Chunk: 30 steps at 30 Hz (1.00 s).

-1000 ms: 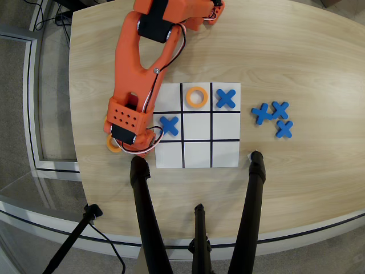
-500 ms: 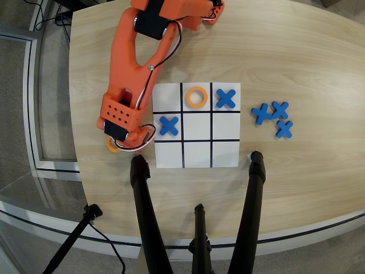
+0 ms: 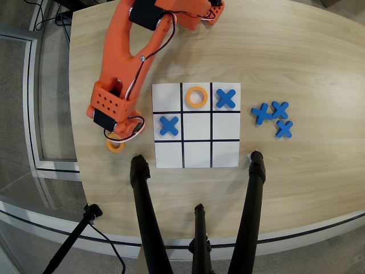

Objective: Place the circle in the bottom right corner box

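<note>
An orange ring [image 3: 116, 146] lies on the wooden table left of the white 3x3 board [image 3: 197, 161], partly hidden under my orange arm. My gripper [image 3: 118, 137] points down right over this ring; the wrist block covers its fingers, so I cannot tell whether they are open or shut. A second orange ring [image 3: 197, 97] lies in the board's top middle cell. The bottom right corner cell [image 3: 225, 154] holds nothing. Blue X pieces lie in the top right cell [image 3: 226, 98] and the middle left cell [image 3: 169, 125].
Three loose blue X pieces [image 3: 274, 117] lie on the table right of the board. Black tripod legs [image 3: 255, 188] rest on the table's near edge just below the board. My arm's base [image 3: 194, 14] is at the top edge.
</note>
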Each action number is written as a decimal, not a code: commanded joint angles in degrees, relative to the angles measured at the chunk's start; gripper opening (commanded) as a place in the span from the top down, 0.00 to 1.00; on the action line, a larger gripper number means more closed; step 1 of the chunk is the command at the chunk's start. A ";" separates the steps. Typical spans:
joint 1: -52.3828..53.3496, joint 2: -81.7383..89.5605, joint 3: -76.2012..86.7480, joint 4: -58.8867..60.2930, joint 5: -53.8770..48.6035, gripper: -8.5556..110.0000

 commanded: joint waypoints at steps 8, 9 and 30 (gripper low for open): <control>3.43 5.54 9.93 3.78 0.26 0.79; 3.96 5.89 10.55 3.78 0.35 0.79; 14.15 6.59 13.71 7.82 3.69 0.93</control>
